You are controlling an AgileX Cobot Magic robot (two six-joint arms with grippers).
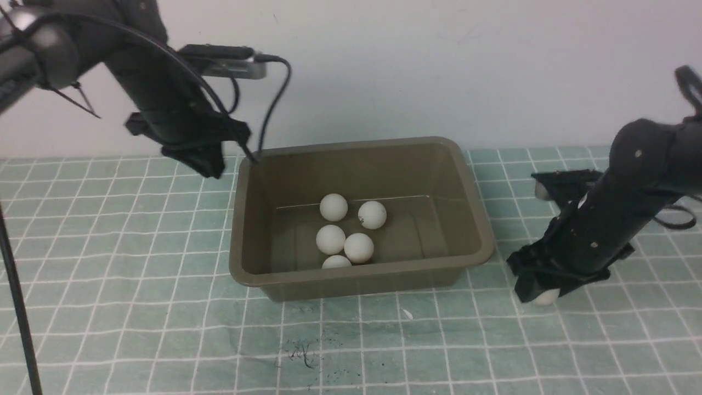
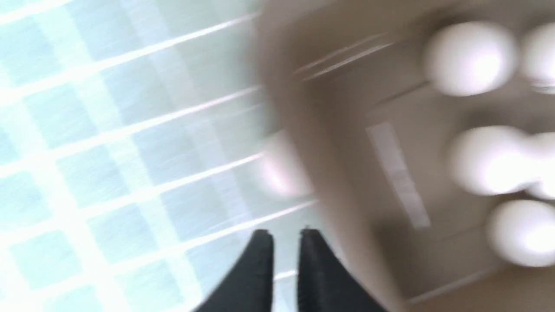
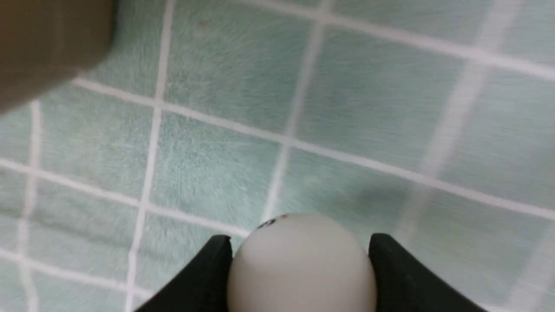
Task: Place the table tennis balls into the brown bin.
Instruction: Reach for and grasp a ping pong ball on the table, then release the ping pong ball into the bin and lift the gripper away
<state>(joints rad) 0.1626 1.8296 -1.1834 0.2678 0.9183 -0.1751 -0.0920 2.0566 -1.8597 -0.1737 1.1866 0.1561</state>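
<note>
Green checked cloth (image 1: 137, 247); brown bin (image 1: 249, 219) centre holds 5 table tennis balls (image 1: 333, 207), left gripper (image 2: 286, 236) clenched empty at its 10 o'clock corner, right gripper (image 3: 301, 241) at 4 o'clock clasps another ball (image 3: 299, 273), so lift clear of rim, release low over bin.

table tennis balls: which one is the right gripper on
The ball outside the brown bin, to its right, between the fingers of the right gripper; five others lie inside the bin.

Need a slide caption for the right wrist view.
Right end effector gripping a small matte white table tennis ball, pale green white-gridded tablecloth beyond.
</note>
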